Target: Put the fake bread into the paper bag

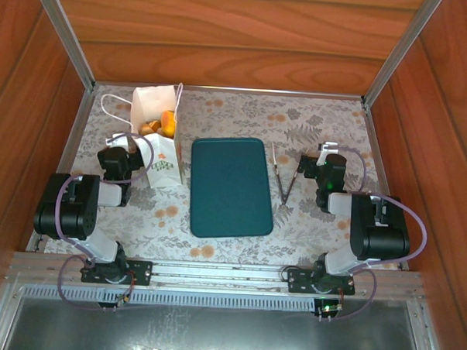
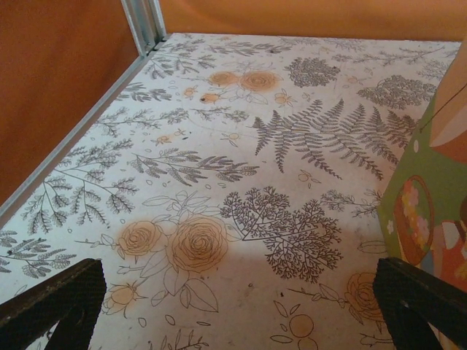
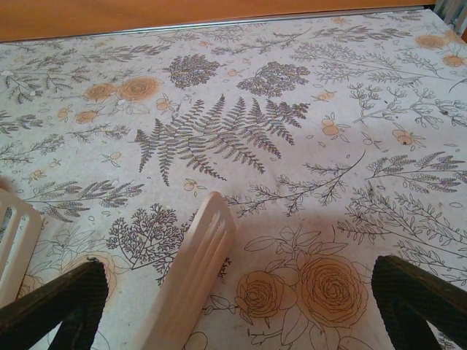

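**Left pincer** [image 1: 120, 145]: the jaws stand fully apart and grip nothing. In the left wrist view, the left pincer [image 2: 237, 310] sits low over the floral-printed table [image 2: 219, 146], and only bare cloth lies between its two black fingers [image 2: 51, 306].

**Task items:** the white paper gift bag [image 1: 166, 163], small, with white cord handles, green lettering and a flower print, stands upright just to the right of the left pincer. Its printed face [image 2: 430, 197] rises just beside the right finger; whether the two touch cannot be told. The glossy golden-brown toy pastries [image 1: 162, 125] lie inside the open mouth of the bag, ahead of the left pincer and to its right. Their number cannot be told.

**Right pincer** [image 1: 322, 157]: the jaws stand fully apart and grip nothing. In the right wrist view, the right pincer [image 3: 237, 310] is low over the table. One arm of the cream ribbed plastic tongs [image 3: 193, 277] lies on the cloth between its fingers, nearer the left one.

**Other items:** the tongs [image 1: 283, 181] lie just left of the right pincer. The flat dark teal tray [image 1: 230, 186] lies further left, between the two pincers.
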### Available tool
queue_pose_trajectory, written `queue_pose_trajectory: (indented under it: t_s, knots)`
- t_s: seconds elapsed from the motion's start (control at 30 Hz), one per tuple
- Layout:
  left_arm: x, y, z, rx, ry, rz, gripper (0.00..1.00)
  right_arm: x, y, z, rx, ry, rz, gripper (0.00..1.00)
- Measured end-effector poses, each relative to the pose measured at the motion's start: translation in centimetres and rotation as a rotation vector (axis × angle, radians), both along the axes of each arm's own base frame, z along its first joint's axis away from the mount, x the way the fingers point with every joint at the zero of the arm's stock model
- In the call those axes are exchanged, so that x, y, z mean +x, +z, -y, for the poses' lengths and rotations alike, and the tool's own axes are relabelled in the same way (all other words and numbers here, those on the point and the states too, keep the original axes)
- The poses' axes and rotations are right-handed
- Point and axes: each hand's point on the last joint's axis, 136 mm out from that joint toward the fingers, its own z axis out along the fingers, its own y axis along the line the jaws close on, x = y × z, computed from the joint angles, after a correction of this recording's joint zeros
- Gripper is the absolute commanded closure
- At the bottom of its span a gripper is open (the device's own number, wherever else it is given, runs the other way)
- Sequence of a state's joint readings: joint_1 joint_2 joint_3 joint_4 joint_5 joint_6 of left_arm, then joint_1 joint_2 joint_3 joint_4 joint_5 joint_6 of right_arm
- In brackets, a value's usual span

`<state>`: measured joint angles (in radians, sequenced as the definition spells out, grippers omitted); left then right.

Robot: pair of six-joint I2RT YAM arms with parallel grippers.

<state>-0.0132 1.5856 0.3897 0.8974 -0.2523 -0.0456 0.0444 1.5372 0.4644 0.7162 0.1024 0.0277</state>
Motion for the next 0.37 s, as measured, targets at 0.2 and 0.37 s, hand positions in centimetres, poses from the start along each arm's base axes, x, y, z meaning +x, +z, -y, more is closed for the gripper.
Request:
queue_pose_trajectory:
  t_s: [0.2, 0.37]
  knots:
    - [0.01, -0.01, 0.06, -0.001, -0.003, 0.0, 0.0, -0.01, -0.1, 0.01, 0.0, 0.0, -0.005, 0.0]
    - [0.01, 0.02, 0.06, -0.001, -0.004, 0.0, 0.0, 0.0, -0.07, 0.0, 0.0, 0.0, -0.004, 0.0]
